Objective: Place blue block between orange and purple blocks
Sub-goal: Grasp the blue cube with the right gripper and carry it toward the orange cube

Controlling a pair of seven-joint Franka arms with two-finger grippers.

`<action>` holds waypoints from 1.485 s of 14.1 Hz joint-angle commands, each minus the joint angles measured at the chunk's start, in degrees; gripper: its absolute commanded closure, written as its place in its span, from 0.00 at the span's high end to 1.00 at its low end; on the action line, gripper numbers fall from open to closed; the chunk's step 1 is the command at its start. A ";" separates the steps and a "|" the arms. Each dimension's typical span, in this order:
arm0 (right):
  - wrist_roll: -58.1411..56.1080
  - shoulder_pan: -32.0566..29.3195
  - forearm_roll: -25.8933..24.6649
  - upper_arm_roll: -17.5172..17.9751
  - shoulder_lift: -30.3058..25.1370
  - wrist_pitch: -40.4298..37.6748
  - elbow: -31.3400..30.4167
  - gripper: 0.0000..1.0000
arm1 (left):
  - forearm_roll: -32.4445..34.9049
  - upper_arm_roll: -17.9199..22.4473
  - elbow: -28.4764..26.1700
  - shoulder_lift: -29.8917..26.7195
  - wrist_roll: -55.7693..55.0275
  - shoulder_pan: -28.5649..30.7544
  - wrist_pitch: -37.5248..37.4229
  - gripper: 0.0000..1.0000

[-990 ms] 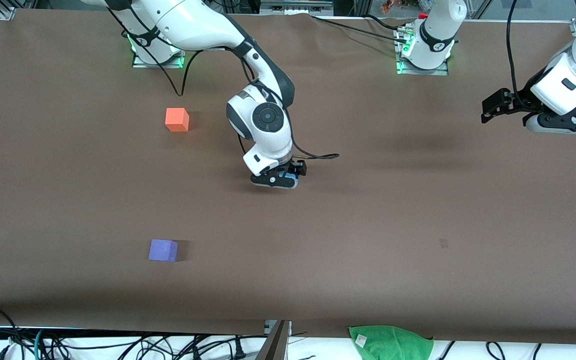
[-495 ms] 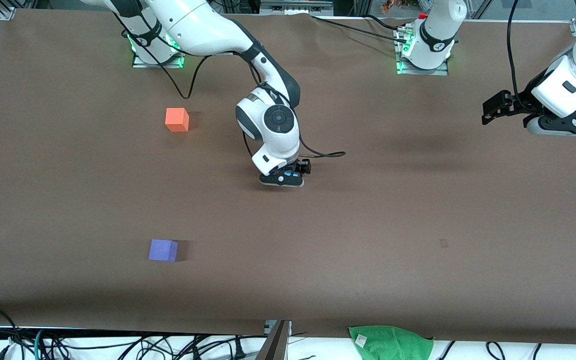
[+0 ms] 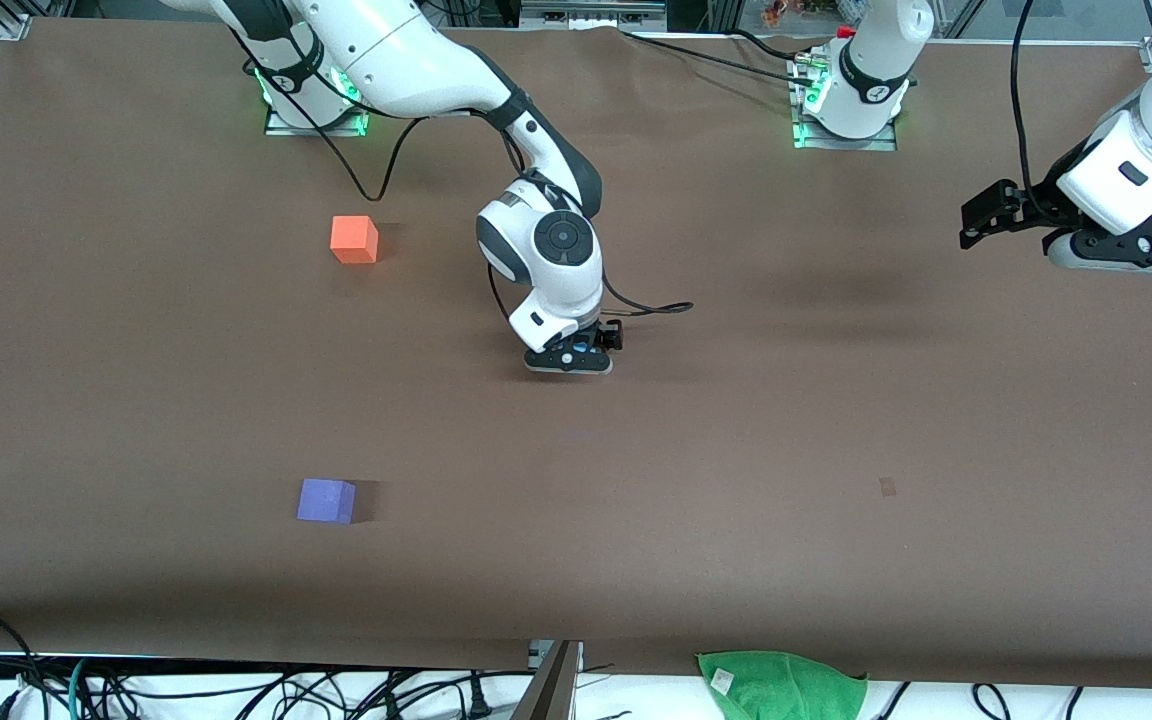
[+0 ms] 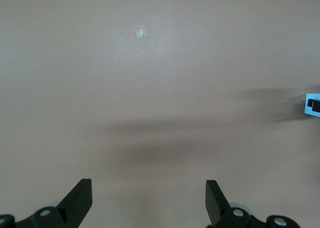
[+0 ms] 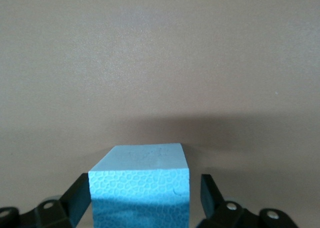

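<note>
Between the orange block (image 3: 354, 239) and the purple block (image 3: 326, 500) the table (image 3: 836, 420) is bare, so you must count placement as not yet done. Your right claw (image 3: 576, 357) sits low at mid-table with the blue block (image 5: 140, 188) between its fingers (image 5: 75, 195), a gap showing on one side, so the grasp looks unfinished. Your left claw (image 4: 147, 203) waits spread wide, raised over the left arm's end.
</note>
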 commanded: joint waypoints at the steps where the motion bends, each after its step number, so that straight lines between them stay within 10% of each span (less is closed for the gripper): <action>1: 0.33 0.55 -1.12 -0.49 0.65 -0.11 0.94 0.55 | 0.76 0.10 1.77 0.73 -0.04 -0.46 -1.19 1.00; 10: -13.08 -4.62 -0.24 -3.21 -7.86 -14.32 0.51 0.39 | 0.49 0.10 1.86 0.73 -0.04 -0.73 -1.19 1.00; 16: -35.21 -16.91 6.32 -6.03 -24.72 -15.49 -18.45 0.40 | 0.49 0.10 1.86 0.73 -0.13 -0.73 -1.19 1.00; 21: -43.00 -23.09 7.58 -7.34 -28.53 -11.02 -27.61 0.40 | 0.49 0.10 1.86 0.73 -0.13 -0.82 -1.19 1.00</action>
